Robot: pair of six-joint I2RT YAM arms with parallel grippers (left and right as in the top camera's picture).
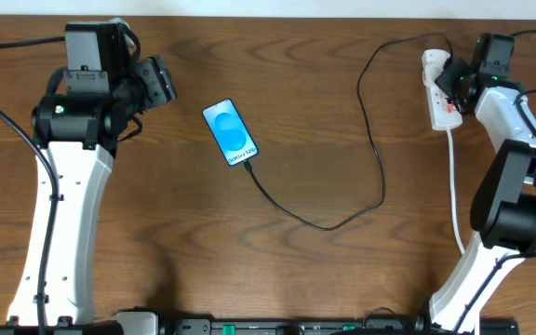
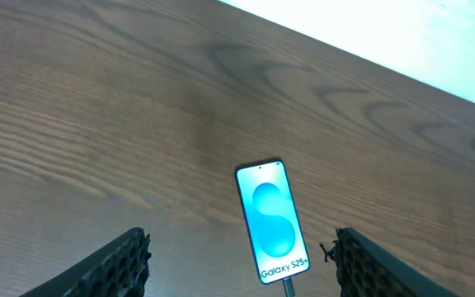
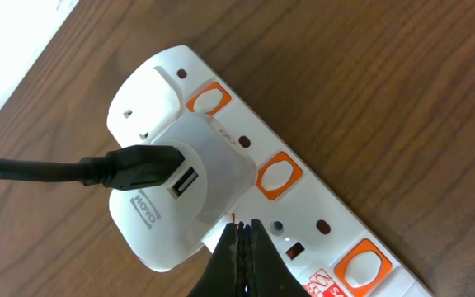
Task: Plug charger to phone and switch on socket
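Note:
The phone [image 1: 230,132] lies screen up on the table, its blue screen lit, and shows in the left wrist view [image 2: 271,220]. The black charger cable [image 1: 342,221] enters the phone's "Galaxy" end [image 2: 286,285] and runs right and up to a white adapter [image 3: 176,198] seated in the white socket strip [image 1: 438,93]. The strip has orange-red switches [image 3: 275,176]. My left gripper [image 2: 242,268] is open and empty, high up to the left of the phone. My right gripper [image 3: 242,239] is shut with nothing in it, tips over the strip right next to the adapter.
The strip's thick white cord [image 1: 454,186] runs down the right side toward the front edge. The table's far edge [image 2: 369,58] lies just behind the phone and strip. Bare wood [image 1: 342,112] lies between phone and strip.

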